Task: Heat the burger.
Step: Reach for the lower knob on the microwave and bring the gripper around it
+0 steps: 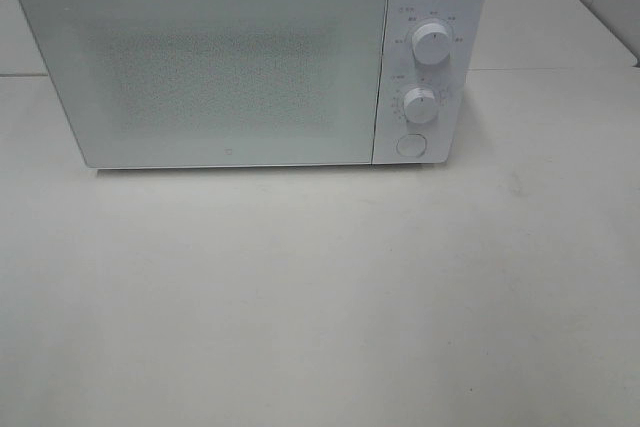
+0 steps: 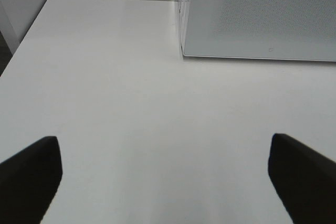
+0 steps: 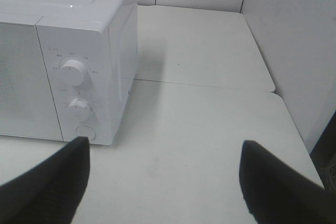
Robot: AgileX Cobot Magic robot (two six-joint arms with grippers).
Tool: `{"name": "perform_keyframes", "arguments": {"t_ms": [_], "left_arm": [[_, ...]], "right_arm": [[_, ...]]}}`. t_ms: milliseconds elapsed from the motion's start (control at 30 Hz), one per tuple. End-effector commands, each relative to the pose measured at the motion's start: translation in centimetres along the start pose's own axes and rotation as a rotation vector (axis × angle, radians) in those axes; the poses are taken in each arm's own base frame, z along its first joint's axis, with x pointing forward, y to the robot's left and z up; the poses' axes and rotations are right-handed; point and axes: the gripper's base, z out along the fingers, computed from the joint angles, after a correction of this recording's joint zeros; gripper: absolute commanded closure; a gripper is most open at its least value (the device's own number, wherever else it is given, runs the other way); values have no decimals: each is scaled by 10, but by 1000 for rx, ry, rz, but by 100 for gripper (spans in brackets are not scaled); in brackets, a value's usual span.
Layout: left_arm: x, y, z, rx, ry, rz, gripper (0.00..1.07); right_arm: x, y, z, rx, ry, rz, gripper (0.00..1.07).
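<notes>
Wrist views, left claw (image 2: 164, 142), right claw (image 3: 165, 146) spread

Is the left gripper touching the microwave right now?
Apart. The left wrist view shows bare table between the left gripper and the microwave.

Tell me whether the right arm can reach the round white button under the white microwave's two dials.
Probably yes: the open right gripper faces the round white button, with only white table between them.
</notes>
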Motion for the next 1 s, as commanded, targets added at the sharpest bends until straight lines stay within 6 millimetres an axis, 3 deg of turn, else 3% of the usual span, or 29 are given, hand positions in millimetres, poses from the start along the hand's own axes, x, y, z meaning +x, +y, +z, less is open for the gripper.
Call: {"name": "perform_keyframes", "arguments": {"t_ms": [33, 100, 300, 533, 867, 1000], "left_arm": [[2, 0, -2, 2, -24, -7, 6], [2, 0, -2, 2, -24, -7, 6], [2, 0, -2, 2, -24, -7, 6], [2, 0, -2, 2, -24, -7, 6], [2, 0, -2, 2, -24, -7, 6], [2, 0, -2, 2, -24, -7, 6]], "right_arm": [[-5, 1, 5, -5, -24, -10, 31], [-9, 2, 20, -12, -12, -13, 31], [-11, 4, 36, -18, 1, -17, 31], [-14, 7, 72, -36, 0, 7, 31], [-10, 11, 109, -55, -1, 21, 31], [1, 15, 123, -82, -100, 22, 31]]}}
